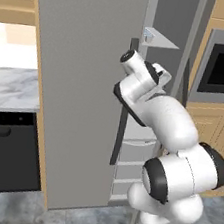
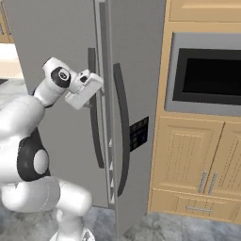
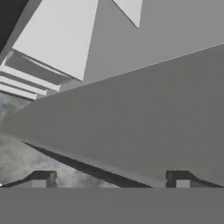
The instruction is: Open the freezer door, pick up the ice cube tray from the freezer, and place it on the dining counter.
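Observation:
The freezer door, narrow and grey with a dark bowed bar handle, stands partly swung out. In the left base view it is seen edge-on. Behind it the freezer shows a pale shelf above and grey drawers below. A small pale blue-grey thing, seemingly the ice cube tray, sits at the shelf's near edge. My gripper is in front of the wider left door, near its handle. In the hand view the gripper is open with nothing between its fingertips, facing a grey door face. The dining counter is out of view.
The wider grey door with its own dark handle stands left of the freezer. A black built-in oven sits in wood cabinets on the right. A marble counter over a black appliance front lies far left.

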### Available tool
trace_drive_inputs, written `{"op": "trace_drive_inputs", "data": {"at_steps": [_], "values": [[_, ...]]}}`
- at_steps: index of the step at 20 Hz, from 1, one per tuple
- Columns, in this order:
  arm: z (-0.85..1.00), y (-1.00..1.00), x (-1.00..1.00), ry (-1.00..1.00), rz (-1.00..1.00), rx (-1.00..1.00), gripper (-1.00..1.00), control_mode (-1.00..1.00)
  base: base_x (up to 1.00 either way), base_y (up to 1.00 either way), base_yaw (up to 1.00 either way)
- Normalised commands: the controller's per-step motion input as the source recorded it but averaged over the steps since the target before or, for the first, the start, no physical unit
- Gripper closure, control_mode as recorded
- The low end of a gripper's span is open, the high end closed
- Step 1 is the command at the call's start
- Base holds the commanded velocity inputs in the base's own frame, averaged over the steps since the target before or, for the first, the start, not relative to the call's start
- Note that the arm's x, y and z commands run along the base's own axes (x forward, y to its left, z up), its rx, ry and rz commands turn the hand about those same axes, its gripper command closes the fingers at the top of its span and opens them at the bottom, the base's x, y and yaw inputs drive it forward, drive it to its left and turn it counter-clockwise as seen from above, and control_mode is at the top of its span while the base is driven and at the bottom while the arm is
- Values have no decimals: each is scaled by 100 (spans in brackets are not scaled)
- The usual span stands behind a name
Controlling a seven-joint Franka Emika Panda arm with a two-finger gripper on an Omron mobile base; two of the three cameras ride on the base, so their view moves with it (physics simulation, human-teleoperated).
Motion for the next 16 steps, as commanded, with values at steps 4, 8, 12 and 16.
{"op": "trace_drive_inputs", "data": {"at_steps": [4, 8, 12, 16], "values": [[-18, -14, 84, 31, 0, -15, -100, -100, 0, 0, 0], [-31, -83, 70, 30, -4, -4, -100, -100, 0, 0, 0], [-21, -100, 12, 16, -4, 0, -100, -100, 0, 0, 0], [-3, -100, -22, 9, -4, 0, -100, -100, 0, 0, 0]]}}
